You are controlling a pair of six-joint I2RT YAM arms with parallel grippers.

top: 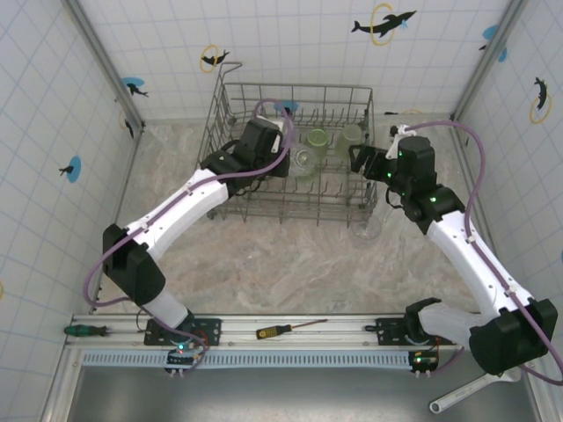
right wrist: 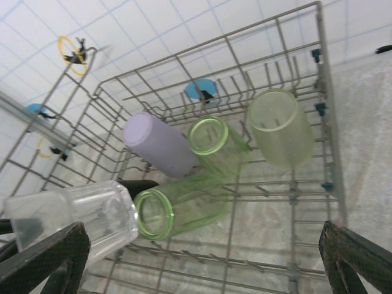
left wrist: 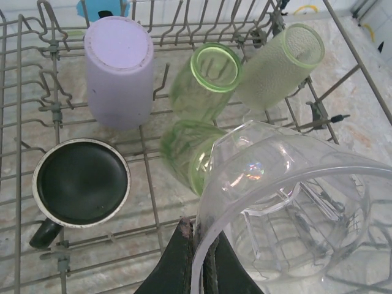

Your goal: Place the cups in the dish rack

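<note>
My left gripper point(left wrist: 203, 260) is shut on the rim of a clear glass point(left wrist: 288, 202), holding it tilted above the cups in the grey wire dish rack point(top: 299, 86). In the rack lie a lavender cup point(left wrist: 119, 70), a black mug point(left wrist: 81, 184) and three green tumblers point(left wrist: 208, 79) point(left wrist: 282, 64) point(left wrist: 187, 153), all on their sides or upside down. My right gripper point(right wrist: 199, 251) hangs open over the rack's right side with nothing between its fingers point(right wrist: 43, 257). From there the held clear glass point(right wrist: 73, 214) shows at the lower left, beside a green tumbler point(right wrist: 180, 208).
Another clear glass point(top: 368, 230) stands on the marble table just outside the rack's front right corner. Two screwdrivers point(top: 286, 331) point(top: 85, 331) lie on the rail at the near edge. Tiled walls close in both sides.
</note>
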